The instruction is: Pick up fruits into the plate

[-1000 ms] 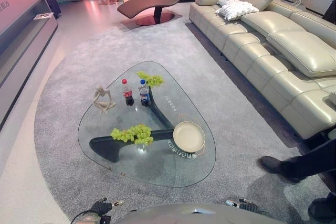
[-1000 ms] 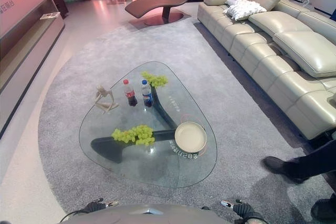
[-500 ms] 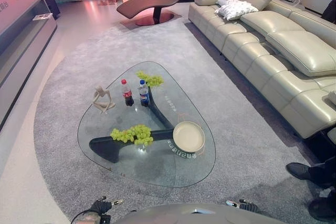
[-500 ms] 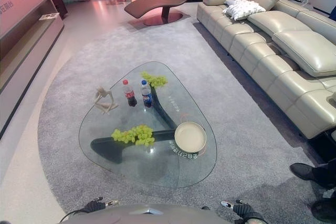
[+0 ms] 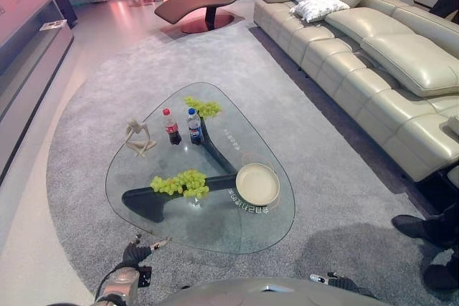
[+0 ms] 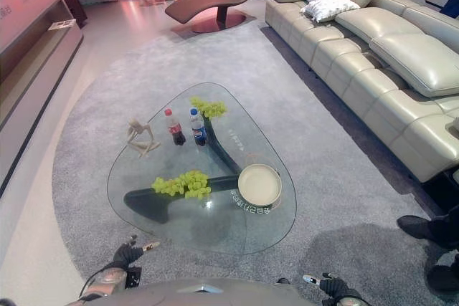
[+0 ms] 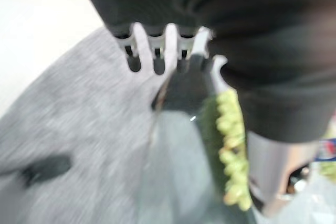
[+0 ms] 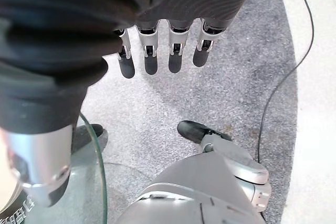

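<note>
A bunch of green grapes lies on the near-left part of the glass coffee table. A second bunch of green grapes sits at the table's far end. An empty cream plate rests on the table's right side. My left hand hovers over the carpet just short of the table's near edge, fingers relaxed and holding nothing; its wrist view looks onto the near grapes. My right hand hangs low at the bottom right, its fingers straight and empty.
Two drink bottles and a pale figurine stand on the table's far-left part. A person's dark shoes are on the carpet at the right. A long beige sofa lines the right side.
My left hand has risen and moved forward toward the table's near edge. The view has shifted slightly. The person's foot at the right has drawn back.
</note>
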{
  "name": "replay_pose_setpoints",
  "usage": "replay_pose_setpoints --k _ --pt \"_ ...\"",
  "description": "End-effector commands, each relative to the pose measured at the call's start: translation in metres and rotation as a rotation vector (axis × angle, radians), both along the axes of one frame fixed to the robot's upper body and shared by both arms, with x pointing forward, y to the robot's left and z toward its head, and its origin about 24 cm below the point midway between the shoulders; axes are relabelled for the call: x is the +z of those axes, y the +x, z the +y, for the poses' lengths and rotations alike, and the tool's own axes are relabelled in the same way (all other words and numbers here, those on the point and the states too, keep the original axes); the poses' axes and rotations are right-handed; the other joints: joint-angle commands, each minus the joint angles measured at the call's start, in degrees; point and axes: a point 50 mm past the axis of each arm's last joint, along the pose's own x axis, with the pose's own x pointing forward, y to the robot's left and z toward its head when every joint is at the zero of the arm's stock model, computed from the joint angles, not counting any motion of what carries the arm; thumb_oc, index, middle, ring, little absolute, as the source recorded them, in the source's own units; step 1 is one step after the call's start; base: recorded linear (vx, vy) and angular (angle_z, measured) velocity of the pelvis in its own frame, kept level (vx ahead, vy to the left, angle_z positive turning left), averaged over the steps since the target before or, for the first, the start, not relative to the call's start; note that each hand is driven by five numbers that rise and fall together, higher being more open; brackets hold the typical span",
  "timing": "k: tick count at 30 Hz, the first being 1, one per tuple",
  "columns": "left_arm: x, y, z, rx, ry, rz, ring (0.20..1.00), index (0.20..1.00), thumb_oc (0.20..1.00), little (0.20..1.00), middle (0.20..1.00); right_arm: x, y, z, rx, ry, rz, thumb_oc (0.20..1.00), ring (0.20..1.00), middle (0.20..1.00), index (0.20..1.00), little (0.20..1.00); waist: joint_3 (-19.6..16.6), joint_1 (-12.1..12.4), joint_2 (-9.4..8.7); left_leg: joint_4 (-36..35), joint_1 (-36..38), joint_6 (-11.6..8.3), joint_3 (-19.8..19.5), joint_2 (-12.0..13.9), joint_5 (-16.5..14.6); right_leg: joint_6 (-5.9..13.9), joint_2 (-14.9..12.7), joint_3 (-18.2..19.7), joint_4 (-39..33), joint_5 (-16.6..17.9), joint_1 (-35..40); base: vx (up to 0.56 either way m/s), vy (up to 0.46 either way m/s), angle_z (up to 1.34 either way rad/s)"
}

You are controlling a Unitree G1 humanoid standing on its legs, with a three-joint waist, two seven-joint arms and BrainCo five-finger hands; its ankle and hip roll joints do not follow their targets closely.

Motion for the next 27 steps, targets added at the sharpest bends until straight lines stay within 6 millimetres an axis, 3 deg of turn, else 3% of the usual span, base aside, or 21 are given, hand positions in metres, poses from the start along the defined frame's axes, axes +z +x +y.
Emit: replay_pose_setpoints --k 1,2,4,11,12,13,14,17,27 --pt "0.048 0.064 0.029 -0.077 0.272 -0.22 1.0 1.0 1.0 1.0 1.0 0.011 0.041 -0.009 0.045 -0.03 -0.089 1.0 1.0 1.0 1.0 1.0 4.0 -1.0 -0.08 1.5 -0.6 1.4 -0.2 -0.4 -4.7 0.67 -1.0 -2.3 2.8 -3.9 1.1 -0.04 0.02 -0.1" --pt "0.048 0.064 0.029 -0.077 0.272 -0.22 1.0 1.0 1.0 1.0 1.0 0.011 0.041 -0.009 0.045 -0.03 -0.089 1.0 1.0 1.0 1.0 1.0 4.0 -1.0 -0.08 1.5 -0.6 1.4 -0.2 -0.4 -4.7 0.67 -1.0 -2.3 2.8 -3.9 1.1 -0.09 0.022 -0.14" --pt "0.082 0.098 0.038 -0.162 0.429 -0.318 1.0 1.0 1.0 1.0 1.0 0.016 0.051 -0.013 0.035 -0.046 -0.134 1.0 1.0 1.0 1.0 1.0 5.8 -1.4 0.45 1.7 -2.8 1.5 0.1 -0.7 -4.3 0.65 -1.0 -1.6 3.0 -3.4 -1.5 -0.15 0.024 -0.09" --pt "0.134 0.14 0.044 -0.232 0.683 -0.476 1.0 1.0 1.0 1.0 1.0 0.029 0.081 -0.019 0.044 -0.067 -0.236 1.0 1.0 1.0 1.0 1.0 10.6 -2.3 0.44 2.5 -7.4 1.87 -0.1 -1.5 -3.8 0.3 -0.6 0.1 4.1 -3.0 -6.6 -0.16 0.016 -0.1" --pt "0.146 0.147 0.046 -0.253 0.74 -0.502 1.0 1.0 1.0 1.0 1.0 0.032 0.087 -0.02 0.053 -0.075 -0.255 1.0 1.0 1.0 1.0 1.0 11.8 -2.4 0.48 2.8 -8.3 1.97 -0.4 -1.7 -3.6 0.14 -0.4 0.5 4.7 -3.1 -7.7 -0.22 0.017 -0.08" --pt "0.173 0.163 0.051 -0.297 0.836 -0.549 1.0 1.0 1.0 1.0 1.0 0.039 0.1 -0.021 0.07 -0.091 -0.304 1.0 1.0 1.0 1.0 1.0 14.5 -2.8 0.33 3.8 -11.0 2.19 -0.7 -2.1 -3.5 -0.24 0.0 1.4 6.7 -3.5 -10.6 -0.28 0.018 -0.09" --pt "0.189 0.172 0.052 -0.333 0.905 -0.568 1.0 1.0 1.0 1.0 1.0 0.043 0.107 -0.023 0.069 -0.101 -0.328 1.0 1.0 1.0 1.0 1.0 15.8 -2.9 0.17 4.5 -12.6 2.22 -0.7 -2.3 -3.3 -0.43 0.3 1.8 7.8 -3.7 -12.2 -0.26 0.008 -0.07" --pt "0.219 0.19 0.054 -0.379 1.003 -0.592 1.0 1.0 1.0 1.0 1.0 0.054 0.122 -0.029 0.045 -0.11 -0.385 1.0 1.0 1.0 1.0 1.0 19.0 -3.6 -0.35 5.9 -16.1 1.95 -0.6 -2.2 -2.6 -0.84 0.9 2.5 9.9 -3.8 -15.8 -0.19 -0.014 -0.06" --pt "0.271 0.217 0.054 -0.533 1.202 -0.561 1.0 1.0 1.0 1.0 1.0 0.074 0.143 -0.042 0.076 -0.172 -0.47 1.0 1.0 1.0 1.0 1.0 24.9 -5.5 -1.41 11.6 -22.6 1.4 0.3 -2.1 -3.4 -2.17 2.3 2.5 13.8 -4.5 -22.2 -0.03 -0.002 0.0"
